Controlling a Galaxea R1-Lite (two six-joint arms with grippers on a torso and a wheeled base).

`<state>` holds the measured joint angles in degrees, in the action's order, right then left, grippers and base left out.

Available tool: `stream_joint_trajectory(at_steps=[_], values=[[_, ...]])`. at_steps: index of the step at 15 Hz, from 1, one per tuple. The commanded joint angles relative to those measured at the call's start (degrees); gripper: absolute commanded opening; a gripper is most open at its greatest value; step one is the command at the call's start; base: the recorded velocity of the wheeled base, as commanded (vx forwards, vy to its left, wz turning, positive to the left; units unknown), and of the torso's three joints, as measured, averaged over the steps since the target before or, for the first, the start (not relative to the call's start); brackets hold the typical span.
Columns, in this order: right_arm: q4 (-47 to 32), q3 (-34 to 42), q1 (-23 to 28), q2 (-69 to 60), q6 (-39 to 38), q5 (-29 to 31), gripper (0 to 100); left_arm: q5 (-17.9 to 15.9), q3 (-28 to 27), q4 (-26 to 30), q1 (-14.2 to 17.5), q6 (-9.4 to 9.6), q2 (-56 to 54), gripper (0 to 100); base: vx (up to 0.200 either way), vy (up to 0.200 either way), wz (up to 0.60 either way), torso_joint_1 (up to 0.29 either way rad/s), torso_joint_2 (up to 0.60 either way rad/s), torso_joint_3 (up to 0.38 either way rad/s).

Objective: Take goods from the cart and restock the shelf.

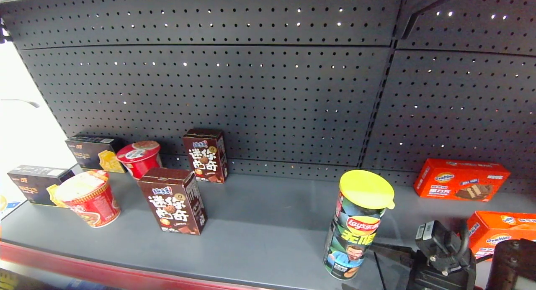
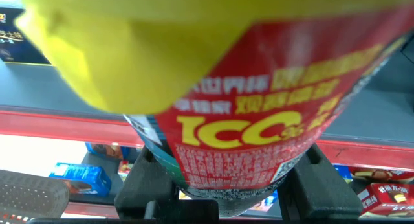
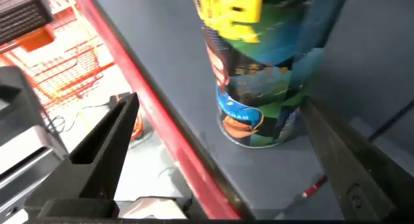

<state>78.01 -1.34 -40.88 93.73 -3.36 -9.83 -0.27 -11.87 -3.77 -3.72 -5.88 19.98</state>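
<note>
The left end effector (image 2: 229, 185) is clamped on a red chip can (image 2: 259, 107) with yellow lettering and a yellow lid. The right end effector (image 3: 218, 102) has its fingers apart, close to a green chip can (image 1: 358, 227) that stands upright on the shelf (image 1: 259, 239), near the red front edge.

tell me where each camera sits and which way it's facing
Head view: on the head, facing forward and down at the grey shelf and pegboard; the right arm shows at lower right.
Left wrist view: on the left wrist, facing along the left tool at the red can it grips.
Right wrist view: on the right wrist, facing past the open right tool at the green can standing on the shelf.
Shared: head and right wrist views both show the green can.
</note>
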Motion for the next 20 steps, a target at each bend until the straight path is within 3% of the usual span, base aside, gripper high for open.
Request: stream_joint_trajectory(at_steps=[1, 6, 10, 18, 20], values=[[0.0, 0.2, -1.0, 0.0, 0.0, -0.1, 100, 0.0, 0.1, 0.0, 0.0, -0.01, -0.2, 0, 0.000, 0.000, 0.00, 0.000, 0.00, 0.000], [0.7, 1.3, -1.9, -0.1, 0.0, 0.0, 100, 0.0, 0.6, 0.0, 0.0, -0.01, -0.2, 0, 0.000, 0.000, 0.00, 0.000, 0.00, 0.000], [0.5, 1.0, 3.0, -1.3, 0.5, -0.1, 100, -0.1, 0.7, 0.0, -0.1, -0.01, -0.2, 0, 0.000, 0.000, 0.00, 0.000, 0.00, 0.000], [-0.4, 0.7, 7.1, -9.0, 2.2, -0.6, 100, -0.1, 1.8, 0.0, -0.1, -0.01, -0.8, 0, 0.000, 0.000, 0.00, 0.000, 0.00, 0.000], [-12.4, -2.9, 6.0, -17.2, 5.4, -0.5, 100, -0.1, 2.5, 0.0, -0.1, -0.01, -0.9, 0, 0.000, 0.000, 0.00, 0.000, 0.00, 0.000]])
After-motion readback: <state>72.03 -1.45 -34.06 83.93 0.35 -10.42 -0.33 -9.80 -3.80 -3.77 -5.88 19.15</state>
